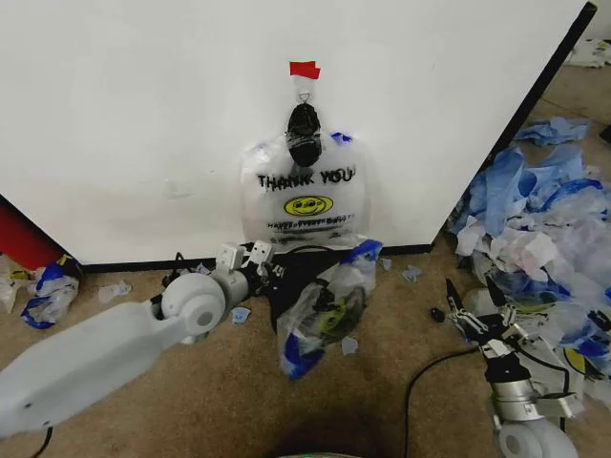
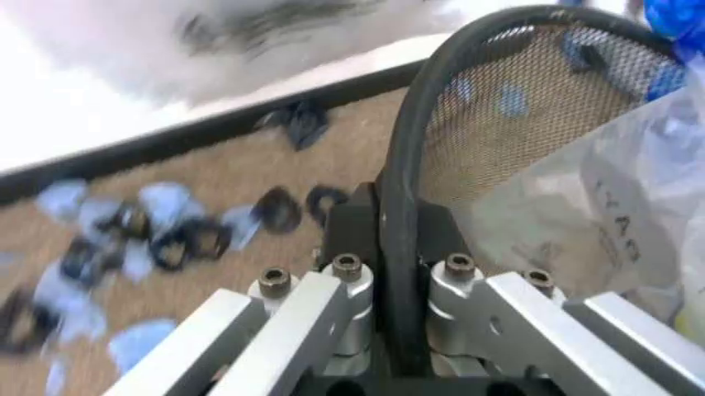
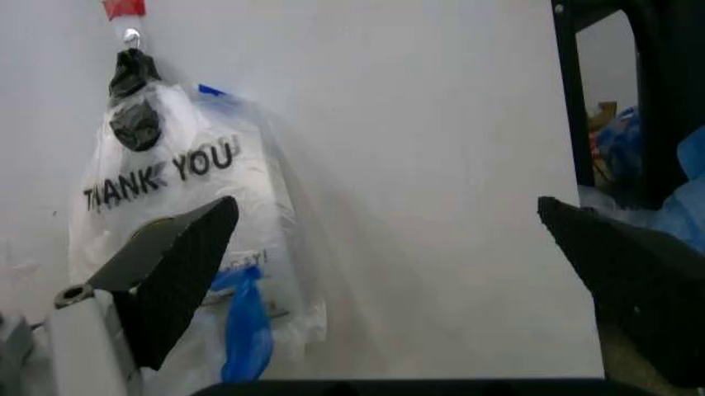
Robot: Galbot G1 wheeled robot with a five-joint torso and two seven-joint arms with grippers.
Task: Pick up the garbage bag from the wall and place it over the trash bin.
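Note:
The garbage bag (image 1: 305, 196) hangs on the wall (image 1: 143, 114) from a hook under a red tape piece (image 1: 305, 69); its "THANK YOU" lettering and yellow smiley face me. The right wrist view has the garbage bag (image 3: 177, 190) too. Below it the black mesh trash bin (image 1: 298, 286) is tipped on the carpet, with another see-through, blue-handled bag draped over it. My left gripper (image 1: 253, 258) is shut on the bin's rim (image 2: 402, 190), one finger on each side. My right gripper (image 1: 473, 310) stands open low at the right, well clear of the bin, fingers (image 3: 165, 264) wide apart.
A big heap of blue-and-white plastic bags (image 1: 544, 210) fills the floor at the right, past the wall's black edge strip. A red object (image 1: 24, 239) leans at the far left. Blue scraps (image 2: 165, 206) and black rings litter the carpet; a black cable (image 1: 430, 372) loops near my right arm.

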